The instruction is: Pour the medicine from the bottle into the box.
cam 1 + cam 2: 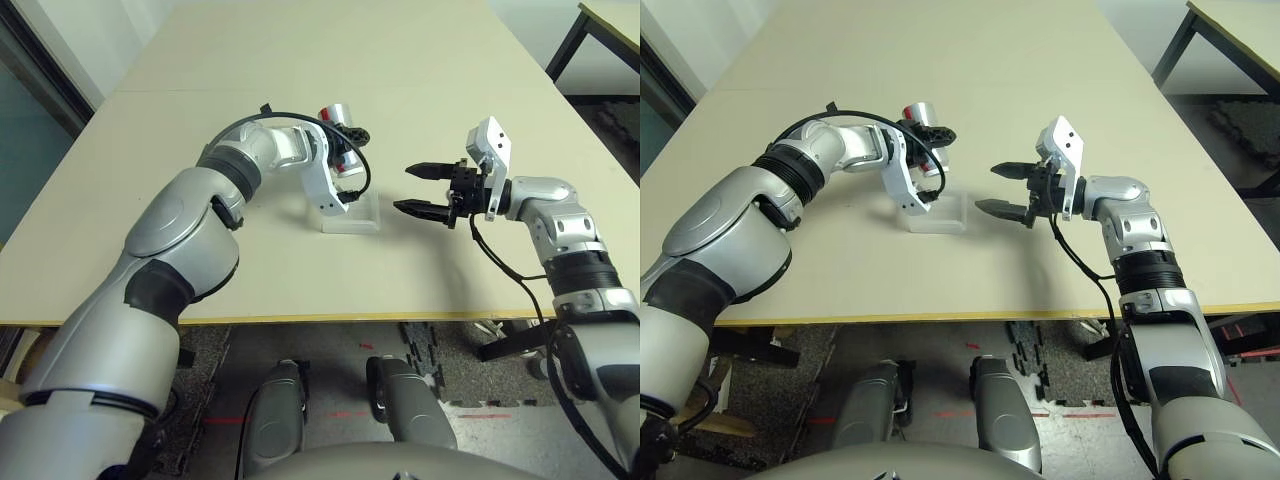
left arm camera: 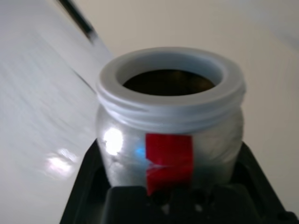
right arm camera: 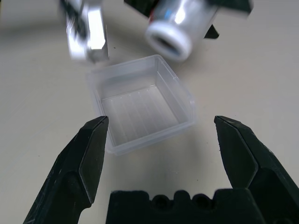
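Above the box (image 3: 142, 100), the uncapped bottle (image 2: 170, 116) is clamped in the left gripper (image 1: 340, 150); the right gripper (image 3: 161, 128) is spread wide, empty. Further tipping is needed for pouring.

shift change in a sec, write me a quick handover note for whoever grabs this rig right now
Left gripper: shut on the bottle, which is uncapped and held tipped above the box, mouth toward it.
Right gripper: open, empty, hovering beside the box with its fingers pointing toward it, not touching it.
Box: on the table, open top; no pill visible inside.
Medicine: something dark shows inside the bottle's mouth, too unclear to call.
Done: bottle picked up, open, brought over the box.
Left: tip the bottle further until the pill drops into the box; steady the box with the right gripper if it slides.
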